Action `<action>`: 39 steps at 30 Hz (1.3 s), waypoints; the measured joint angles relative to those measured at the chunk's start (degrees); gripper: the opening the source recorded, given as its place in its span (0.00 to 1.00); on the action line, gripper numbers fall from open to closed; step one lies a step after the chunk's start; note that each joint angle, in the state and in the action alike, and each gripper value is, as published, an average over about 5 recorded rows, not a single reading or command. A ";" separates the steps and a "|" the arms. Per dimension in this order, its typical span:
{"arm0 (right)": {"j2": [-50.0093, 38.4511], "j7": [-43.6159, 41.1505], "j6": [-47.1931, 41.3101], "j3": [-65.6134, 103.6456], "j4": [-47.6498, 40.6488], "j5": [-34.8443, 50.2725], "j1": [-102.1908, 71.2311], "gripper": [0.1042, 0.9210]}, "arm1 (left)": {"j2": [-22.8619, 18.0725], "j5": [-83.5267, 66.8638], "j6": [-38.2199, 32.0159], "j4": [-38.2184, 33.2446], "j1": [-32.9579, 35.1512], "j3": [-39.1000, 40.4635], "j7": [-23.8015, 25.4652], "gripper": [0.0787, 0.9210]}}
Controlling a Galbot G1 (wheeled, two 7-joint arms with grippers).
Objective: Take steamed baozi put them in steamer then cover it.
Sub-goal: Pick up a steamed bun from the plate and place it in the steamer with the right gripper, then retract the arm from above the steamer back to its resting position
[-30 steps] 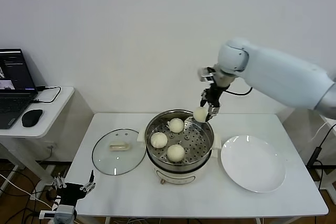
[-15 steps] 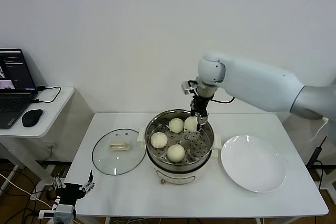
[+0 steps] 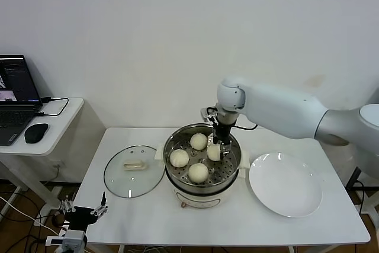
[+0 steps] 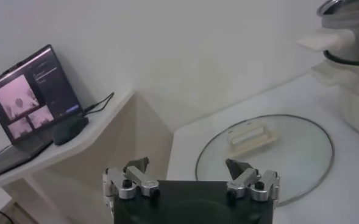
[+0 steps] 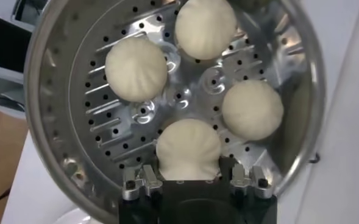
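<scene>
On the white table before a plain wall, the right tool has come down into the steamer, half-closed on the fourth baozi, now beside three others. Release follows. The left tool waits wide open near the glass cover.

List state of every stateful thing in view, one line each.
Round stainless-steel steamer: uncovered, three loose baozi on its tray.
Fourth cream-white baozi: inside steamer, gripped.
Round clear glass lid: flat on table, left of steamer.
Right end effector: shut on baozi.
Left end effector: open, idle.
Flat white plate: empty.
</scene>
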 measured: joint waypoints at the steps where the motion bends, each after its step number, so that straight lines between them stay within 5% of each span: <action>1: -0.01 0.04 -0.03 0.00 -0.03 -0.13 -0.22 0.62 | 0.02 0.00 0.00 0.06 0.00 0.01 0.00 0.88; 10: -0.53 0.63 -0.83 0.48 0.32 -0.67 -1.43 0.62 | 0.05 -0.01 0.00 0.40 -0.31 0.19 0.03 0.88; 21: -2.65 1.23 -3.40 1.64 2.28 0.26 -0.58 0.87 | 0.04 0.14 0.06 0.45 -0.35 0.46 0.17 0.88; 39: -19.62 1.37 -9.61 10.37 14.44 5.19 4.63 0.88 | 0.68 -0.55 -0.46 0.69 -1.35 1.84 0.49 0.88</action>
